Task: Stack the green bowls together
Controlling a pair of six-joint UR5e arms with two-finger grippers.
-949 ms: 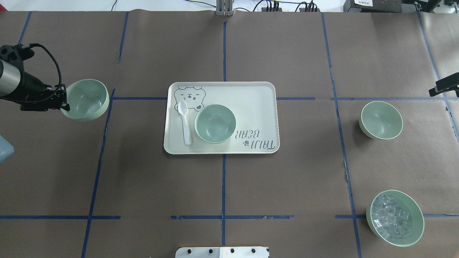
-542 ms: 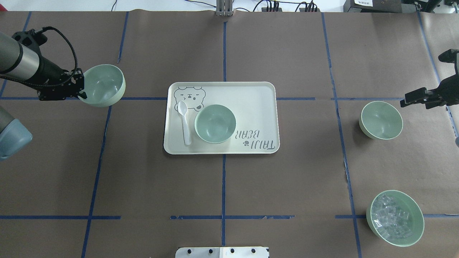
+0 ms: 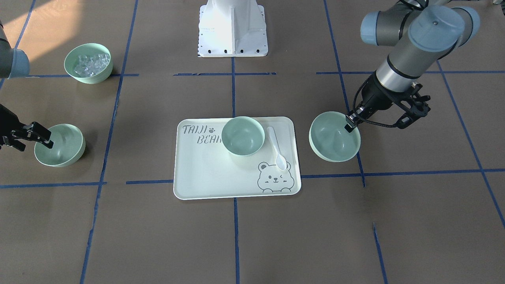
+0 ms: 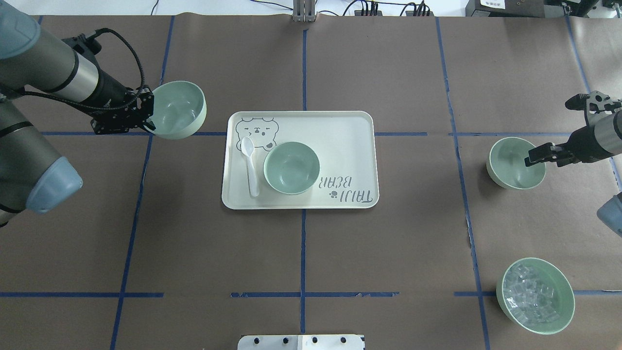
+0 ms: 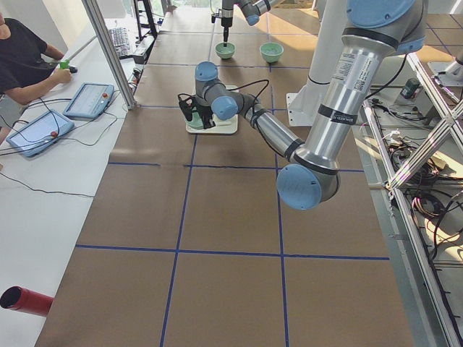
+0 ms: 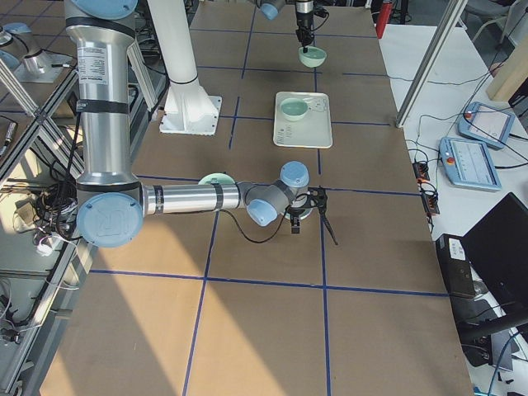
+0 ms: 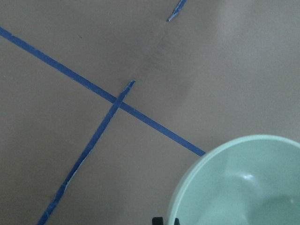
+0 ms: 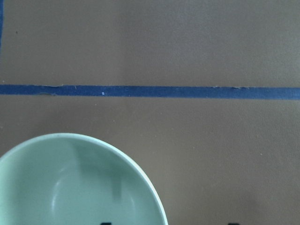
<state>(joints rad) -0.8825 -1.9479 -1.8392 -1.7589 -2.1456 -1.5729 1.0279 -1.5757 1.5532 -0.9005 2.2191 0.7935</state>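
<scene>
My left gripper (image 4: 148, 124) is shut on the rim of a pale green bowl (image 4: 179, 109) and holds it just left of the tray; both also show in the front view, gripper (image 3: 348, 125) and bowl (image 3: 334, 137). The left wrist view shows that bowl (image 7: 243, 187). A second green bowl (image 4: 291, 167) stands on the tray (image 4: 340, 131). The third green bowl (image 4: 512, 163) stands on the table at the right. My right gripper (image 4: 540, 159) is open, its fingers astride that bowl's rim, one inside and one outside. The right wrist view shows this bowl (image 8: 70, 187).
A white spoon (image 4: 250, 165) lies on the bear-print tray left of the bowl. A green bowl of clear cubes (image 4: 534, 296) stands at the near right. Blue tape lines cross the brown table cover (image 4: 301, 253).
My left gripper has carried its bowl to the right, close to the tray's left edge. My right gripper has come in from the right and now straddles the right bowl's rim.
</scene>
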